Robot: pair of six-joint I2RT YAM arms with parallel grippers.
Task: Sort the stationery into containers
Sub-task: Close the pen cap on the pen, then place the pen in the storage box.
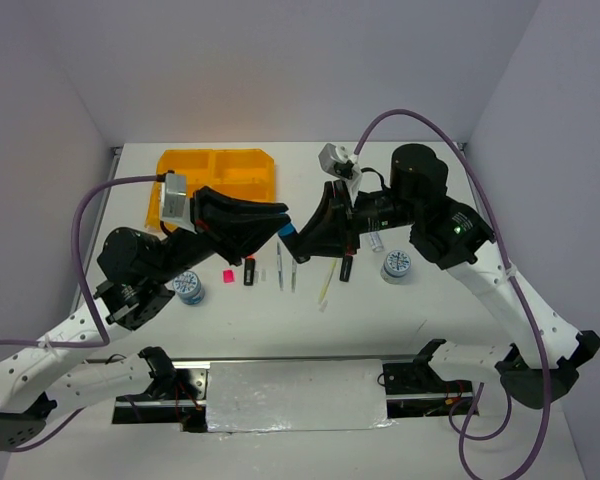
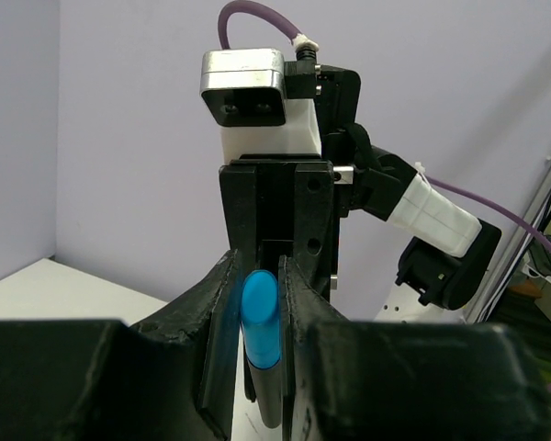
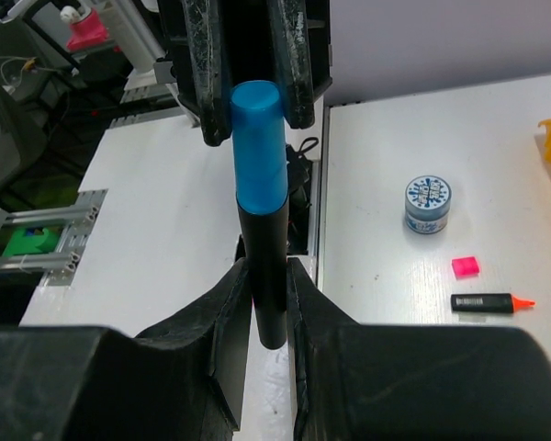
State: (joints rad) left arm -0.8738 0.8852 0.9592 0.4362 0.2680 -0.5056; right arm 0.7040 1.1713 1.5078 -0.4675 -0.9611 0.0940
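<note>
Above the middle of the table, the blue-capped marker was held clear of the surface between both arms. The left gripper was clamped on the blue cap and the right gripper on the black barrel. The marker was a light, rigid plastic cylinder with a smooth, glossy skin, so it was judged likely to swivel under a weak pinch. The barrel just below the cap offered the safer hold, since a pull on the cap alone could unseat it. The tray, moulded orange-yellow plastic with four rectangular compartments, sat at the far left corner. Across the middle of the table lay two squat round rolls, a small pink square and thin grey pens.
</note>
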